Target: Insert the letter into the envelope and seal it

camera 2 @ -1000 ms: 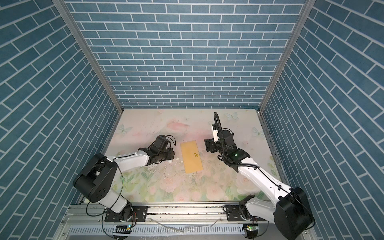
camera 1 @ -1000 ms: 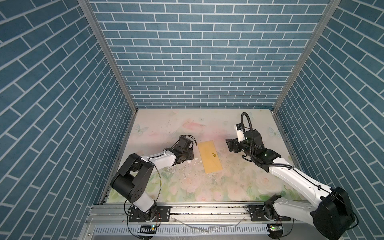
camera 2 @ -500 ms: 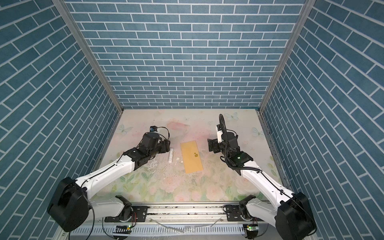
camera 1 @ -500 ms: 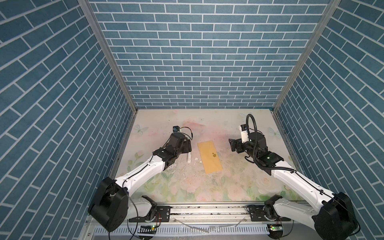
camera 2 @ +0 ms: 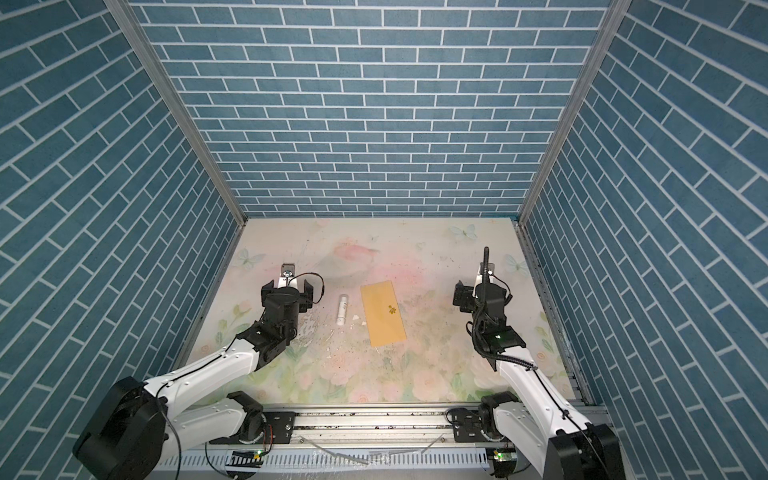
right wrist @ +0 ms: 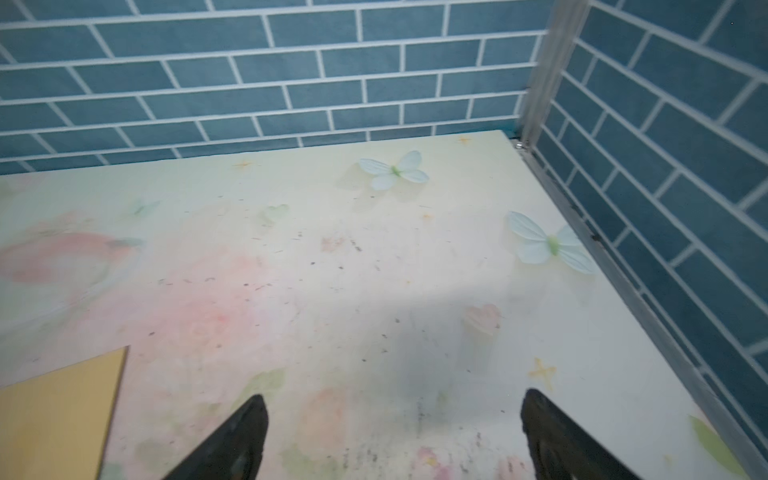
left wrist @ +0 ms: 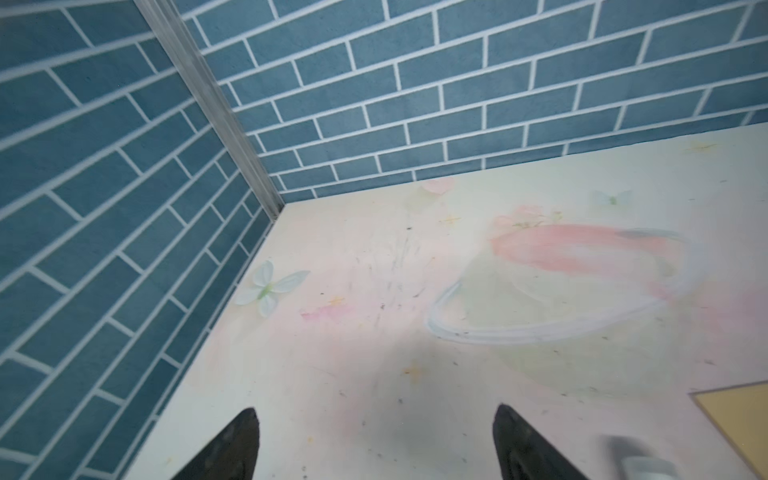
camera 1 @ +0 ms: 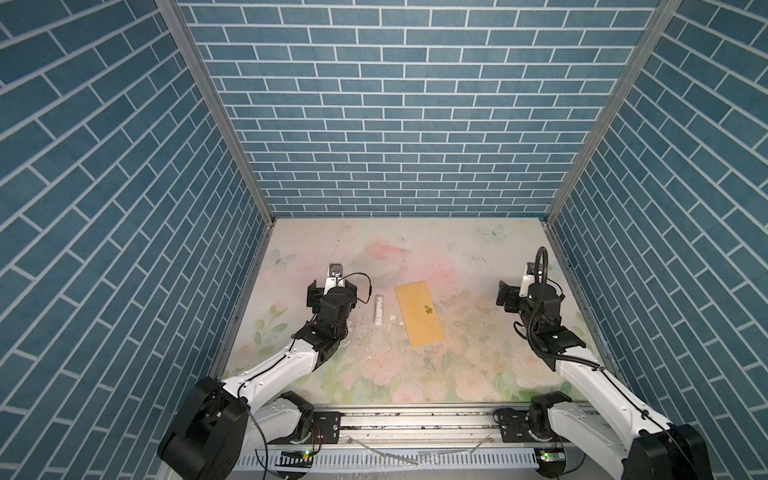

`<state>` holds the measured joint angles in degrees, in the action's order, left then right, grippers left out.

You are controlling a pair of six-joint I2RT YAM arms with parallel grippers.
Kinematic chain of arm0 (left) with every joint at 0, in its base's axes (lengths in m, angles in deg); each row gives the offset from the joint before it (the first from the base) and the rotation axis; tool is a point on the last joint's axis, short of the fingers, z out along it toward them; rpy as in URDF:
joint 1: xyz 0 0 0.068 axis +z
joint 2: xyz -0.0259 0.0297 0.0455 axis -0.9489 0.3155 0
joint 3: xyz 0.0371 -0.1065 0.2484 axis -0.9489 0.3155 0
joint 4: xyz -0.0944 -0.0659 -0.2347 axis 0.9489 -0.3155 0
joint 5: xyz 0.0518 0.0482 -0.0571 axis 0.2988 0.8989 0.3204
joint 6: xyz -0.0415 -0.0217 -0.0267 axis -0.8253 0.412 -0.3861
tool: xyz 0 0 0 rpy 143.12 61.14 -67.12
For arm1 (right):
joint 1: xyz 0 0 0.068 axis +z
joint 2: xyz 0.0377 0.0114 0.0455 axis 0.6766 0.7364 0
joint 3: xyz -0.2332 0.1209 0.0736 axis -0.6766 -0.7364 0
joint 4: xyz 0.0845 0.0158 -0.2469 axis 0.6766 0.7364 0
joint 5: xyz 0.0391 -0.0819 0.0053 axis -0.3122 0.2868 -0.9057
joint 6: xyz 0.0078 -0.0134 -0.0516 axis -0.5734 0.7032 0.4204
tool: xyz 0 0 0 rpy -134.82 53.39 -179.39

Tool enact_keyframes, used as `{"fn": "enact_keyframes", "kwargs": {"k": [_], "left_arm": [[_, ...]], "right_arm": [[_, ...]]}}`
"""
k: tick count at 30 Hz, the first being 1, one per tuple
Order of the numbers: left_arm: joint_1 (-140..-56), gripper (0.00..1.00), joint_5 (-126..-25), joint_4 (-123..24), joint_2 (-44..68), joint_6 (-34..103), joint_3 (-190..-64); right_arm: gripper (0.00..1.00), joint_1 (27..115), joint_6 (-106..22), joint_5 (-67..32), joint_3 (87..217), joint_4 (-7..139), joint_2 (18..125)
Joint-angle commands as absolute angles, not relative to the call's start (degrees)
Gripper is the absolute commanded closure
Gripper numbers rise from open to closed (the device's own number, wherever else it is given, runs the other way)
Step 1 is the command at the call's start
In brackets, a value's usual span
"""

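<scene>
I am looking down at the envelope (camera 1: pixel 419 313), lying flat and closed at the centre of the floral table (camera 1: pixel 457 257) in both top views, its small gold emblem (camera 2: pixel 391 309) facing up; no writing on it is readable. I am seeing a white stick (camera 1: pixel 378 309) lying just left of the envelope, apart from it; its label is too small to read. My left gripper (left wrist: pixel 376 444) is sitting left of the stick, fingers spread wide and gripping nothing, with an envelope corner (left wrist: pixel 735 419) showing at the lower right of the left wrist view. My right gripper (right wrist: pixel 392 436) is hanging near the right wall, likewise spread and empty. I am not finding the letter in any view.
</scene>
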<state>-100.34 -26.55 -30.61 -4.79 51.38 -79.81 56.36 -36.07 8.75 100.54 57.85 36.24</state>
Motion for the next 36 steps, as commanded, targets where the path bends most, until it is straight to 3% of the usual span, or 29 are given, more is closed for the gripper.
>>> {"fn": "enact_keyframes", "kwargs": {"k": [1,7,15,26,31,36], "left_arm": [[-98.09,0.12,-21.22,-16.21,-3.33,59.93,-76.95],[-93.98,0.12,-22.41,-8.16,-1.37,62.33,-72.39],[-89.55,0.13,-27.68,0.56,5.5,61.54,-69.39],[-83.66,0.11,-37.97,12.94,15.08,59.97,-68.19],[-80.67,0.07,-43.08,6.62,14.8,57.25,-70.42],[-79.15,0.0,-45.95,3.82,16.66,56.47,-72.38]], "right_arm": [[0.06,53.37,-36.09,13.94,96.48,53.54,33.93],[0.07,48.87,-33.3,14.72,93.92,49.35,34.82],[0.07,46.38,-31.16,11.93,89.56,34.23,45.55],[0.06,44.3,-26.48,6.46,94.32,22.4,59.67],[0.07,41.33,-28.66,1.38,94.39,12.29,68.87],[0.07,41.19,-27.75,-1.52,97.04,15.53,71.77]]}}
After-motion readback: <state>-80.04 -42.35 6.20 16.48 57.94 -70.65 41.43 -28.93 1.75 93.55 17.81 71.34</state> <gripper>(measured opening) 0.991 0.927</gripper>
